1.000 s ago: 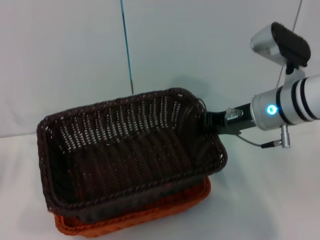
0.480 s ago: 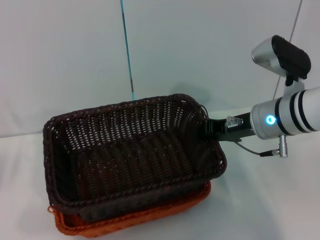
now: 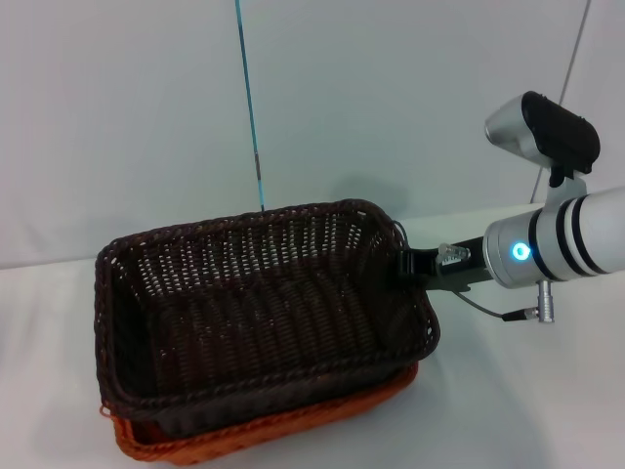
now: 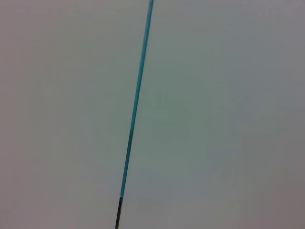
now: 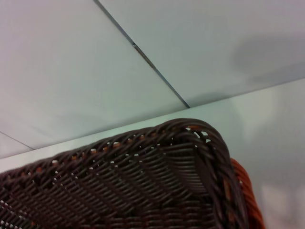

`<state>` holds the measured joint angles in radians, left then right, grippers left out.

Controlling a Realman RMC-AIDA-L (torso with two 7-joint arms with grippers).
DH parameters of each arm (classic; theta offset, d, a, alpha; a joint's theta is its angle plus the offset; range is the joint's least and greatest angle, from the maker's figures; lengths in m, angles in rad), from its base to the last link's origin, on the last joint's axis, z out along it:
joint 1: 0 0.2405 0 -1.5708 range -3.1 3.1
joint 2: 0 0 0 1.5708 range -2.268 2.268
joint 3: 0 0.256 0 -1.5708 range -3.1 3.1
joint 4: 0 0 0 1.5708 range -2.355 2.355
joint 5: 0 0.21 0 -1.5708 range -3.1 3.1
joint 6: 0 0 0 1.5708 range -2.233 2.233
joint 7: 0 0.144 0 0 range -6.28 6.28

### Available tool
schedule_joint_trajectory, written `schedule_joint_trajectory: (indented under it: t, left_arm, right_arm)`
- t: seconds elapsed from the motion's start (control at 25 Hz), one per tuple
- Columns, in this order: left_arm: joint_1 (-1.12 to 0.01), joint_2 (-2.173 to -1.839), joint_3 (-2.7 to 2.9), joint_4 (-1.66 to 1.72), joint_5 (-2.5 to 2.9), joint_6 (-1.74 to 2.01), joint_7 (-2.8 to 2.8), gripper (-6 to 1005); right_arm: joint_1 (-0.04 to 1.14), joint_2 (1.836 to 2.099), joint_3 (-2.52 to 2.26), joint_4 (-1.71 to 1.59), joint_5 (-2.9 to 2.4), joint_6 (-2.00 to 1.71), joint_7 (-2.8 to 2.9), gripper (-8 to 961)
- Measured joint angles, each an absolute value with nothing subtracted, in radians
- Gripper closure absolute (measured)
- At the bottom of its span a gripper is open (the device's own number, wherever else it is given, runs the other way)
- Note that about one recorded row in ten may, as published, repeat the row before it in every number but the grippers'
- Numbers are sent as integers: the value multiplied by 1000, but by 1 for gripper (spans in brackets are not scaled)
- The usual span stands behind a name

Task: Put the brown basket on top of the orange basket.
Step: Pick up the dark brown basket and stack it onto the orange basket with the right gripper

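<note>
Now | brown basket (image 3: 264, 303): dark open-weave, braided rim | nested in orange basket (image 3: 293, 430)

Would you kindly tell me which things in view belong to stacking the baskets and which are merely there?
Belonging to the job:
brown basket, sitting in the orange one
orange basket, underneath
right claw, at the brown basket's right rim

Merely there:
white table
teal line on the wall behind

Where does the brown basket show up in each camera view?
Head view: the brown basket fills the lower centre, nested on the orange basket.
Left wrist view: not in it.
Right wrist view: its braided rim corner fills the foreground.
Shared landmark: the orange basket's rim peeking out beneath.
</note>
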<state>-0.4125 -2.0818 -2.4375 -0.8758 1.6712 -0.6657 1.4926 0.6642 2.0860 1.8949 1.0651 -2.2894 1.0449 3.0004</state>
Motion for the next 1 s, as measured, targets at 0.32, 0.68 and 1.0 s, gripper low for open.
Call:
schedule_joint_trajectory:
  t: [0.32,0.68,1.0]
  left_arm:
    - [-413,-2083,-2438,-876,1678,-666,1493,111]
    - [-409,-2085,-2437,-876,1678,-666,1493,111]
    - [-408,-2086,-2438,-874,1678,-664,1493,111]
  right_arm:
    - [668,2085,1888,1015,-2289,996,3000,810]
    - [722,2079,1888,928,-2289,961,2995,810]
    - [804,2077,1888,833,-2291,935,2986,810]
